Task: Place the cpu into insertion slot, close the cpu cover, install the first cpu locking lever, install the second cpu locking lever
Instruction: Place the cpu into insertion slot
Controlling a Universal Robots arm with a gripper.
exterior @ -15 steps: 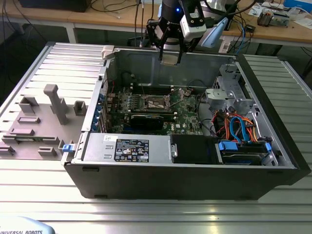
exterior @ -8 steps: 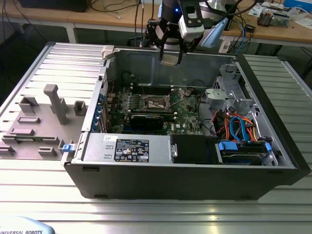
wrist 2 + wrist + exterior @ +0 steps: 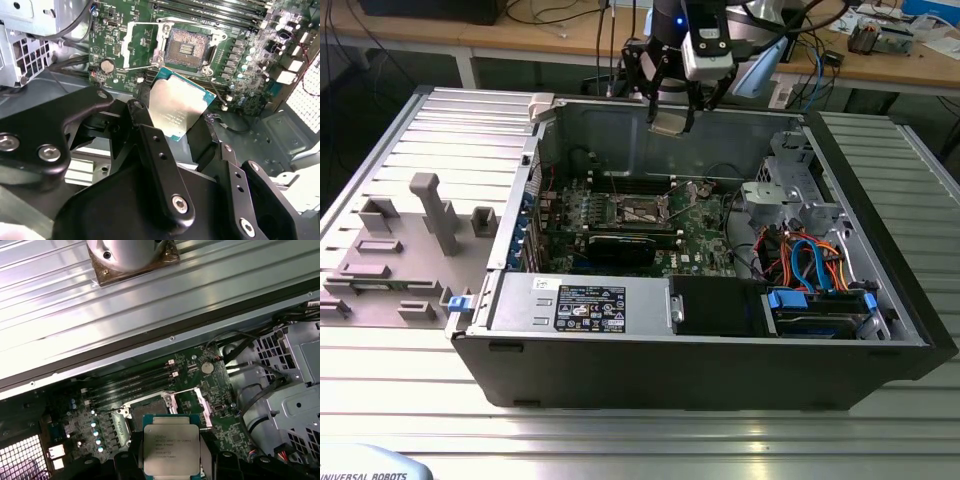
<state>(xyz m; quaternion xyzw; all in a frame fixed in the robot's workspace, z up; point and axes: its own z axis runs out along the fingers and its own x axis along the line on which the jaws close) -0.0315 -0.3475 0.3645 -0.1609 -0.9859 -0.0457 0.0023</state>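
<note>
Gripper (image 3: 672, 112) clamped on cpu (image 3: 668, 125), upper centre of exterior view, above far wall of open computer case (image 3: 720, 370) on ribbed counter (image 3: 620, 440). Cpu well clear of insertion slot (image 3: 638, 208) on motherboard (image 3: 705, 240). Second wrist view: fingers (image 3: 150, 135) pinch cpu's opposite edges; slot bare, cpu cover (image 3: 127, 45) flipped open beside it.

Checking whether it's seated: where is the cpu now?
The cpu is in the hand, above the case's far wall in the exterior view. In the second wrist view it hangs clear of the open slot.
</note>
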